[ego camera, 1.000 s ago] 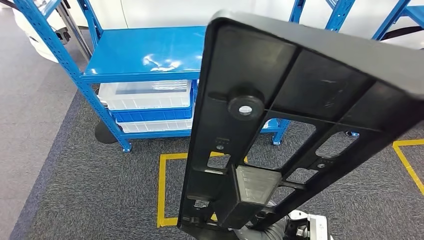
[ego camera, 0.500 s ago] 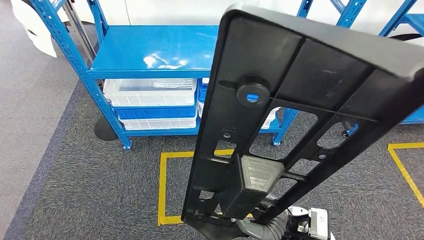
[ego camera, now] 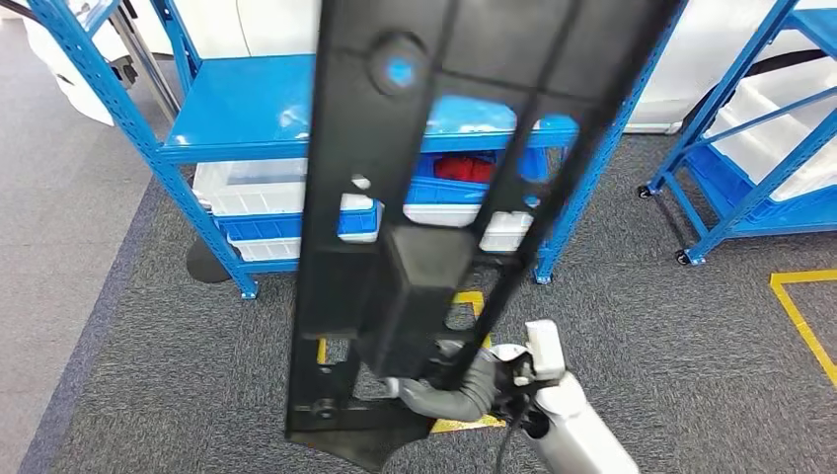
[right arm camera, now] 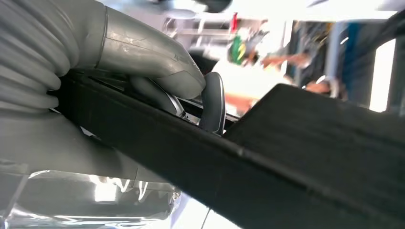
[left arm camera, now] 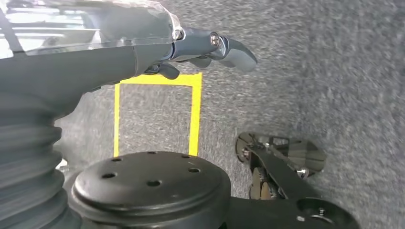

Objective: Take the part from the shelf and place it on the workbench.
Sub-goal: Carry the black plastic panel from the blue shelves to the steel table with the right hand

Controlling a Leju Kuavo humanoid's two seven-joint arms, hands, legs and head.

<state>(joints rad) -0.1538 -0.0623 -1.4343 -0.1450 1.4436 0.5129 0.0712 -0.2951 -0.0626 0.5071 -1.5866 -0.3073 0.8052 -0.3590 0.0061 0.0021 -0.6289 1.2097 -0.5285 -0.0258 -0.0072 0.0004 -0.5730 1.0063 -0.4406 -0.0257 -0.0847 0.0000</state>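
In the middle of the head view, the long black part (ego camera: 345, 247) stands nearly upright in front of the blue shelf (ego camera: 247, 109), its lower end gripped by the right hand (ego camera: 449, 380), whose thumb and fingers (right arm camera: 212, 102) wrap around one of its bars. Yellow tape (ego camera: 459, 420) marks the grey carpet (ego camera: 158, 375) beneath it. The left hand (left arm camera: 200, 47) hangs over the carpet holding nothing, fingers loosely curled yet apart.

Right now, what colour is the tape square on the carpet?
Yellow tape square, clearest in the left wrist view.
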